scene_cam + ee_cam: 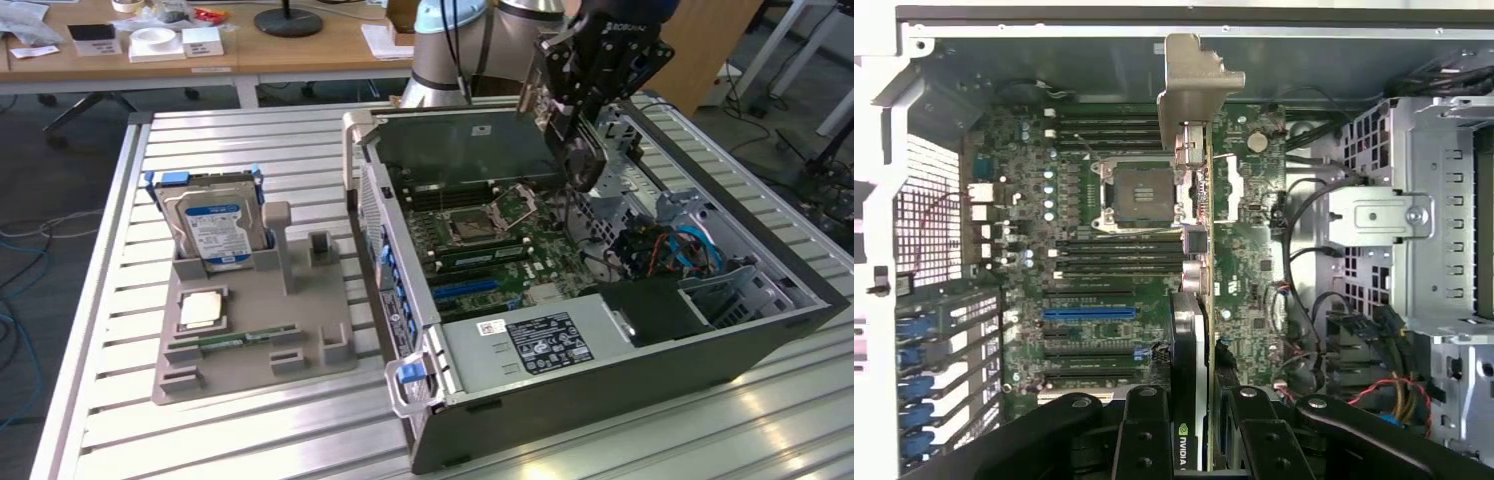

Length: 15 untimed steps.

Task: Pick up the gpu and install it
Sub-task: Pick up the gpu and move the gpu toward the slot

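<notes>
Holding the gpu (1199, 280) edge-on over the open computer case (601, 380).
The gripper (1199, 420) pinches the card's flat faces; judged light, stiff and fragile, so hold away from connectors.

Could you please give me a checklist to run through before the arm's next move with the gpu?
1. Grip: end effector closed on the gpu - ok.
2. Computer case open, motherboard exposed - ok.
3. Blue expansion slot empty - ok.
4. Gpu seated in a slot - not ok; it hangs above the board, with its silver bracket at the end farthest from the end effector.
5. Cables clear of the gpu - cannot tell.
</notes>
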Tool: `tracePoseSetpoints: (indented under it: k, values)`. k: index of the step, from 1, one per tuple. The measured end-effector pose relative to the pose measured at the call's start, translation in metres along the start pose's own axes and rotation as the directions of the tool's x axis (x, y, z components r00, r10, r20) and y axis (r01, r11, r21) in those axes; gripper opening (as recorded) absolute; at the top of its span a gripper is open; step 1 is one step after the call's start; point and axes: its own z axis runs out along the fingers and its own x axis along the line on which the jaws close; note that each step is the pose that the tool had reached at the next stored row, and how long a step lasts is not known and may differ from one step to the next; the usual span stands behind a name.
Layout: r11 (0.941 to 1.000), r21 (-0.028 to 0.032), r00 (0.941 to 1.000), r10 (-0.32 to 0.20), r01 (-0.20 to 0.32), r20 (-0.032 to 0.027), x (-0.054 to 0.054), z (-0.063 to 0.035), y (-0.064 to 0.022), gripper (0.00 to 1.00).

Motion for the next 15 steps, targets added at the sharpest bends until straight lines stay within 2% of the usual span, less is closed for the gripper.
tracePoseSetpoints:
  k: [7,15]
  values:
    - [1.0000,0.0000,1.0000,0.000,0.000,0.0000,-0.014,0.0008,0.0005,0.27]
    - [1.0000,0.0001,1.0000,0.000,0.000,-0.0001,-0.015,0.0008,0.0005,0.27]
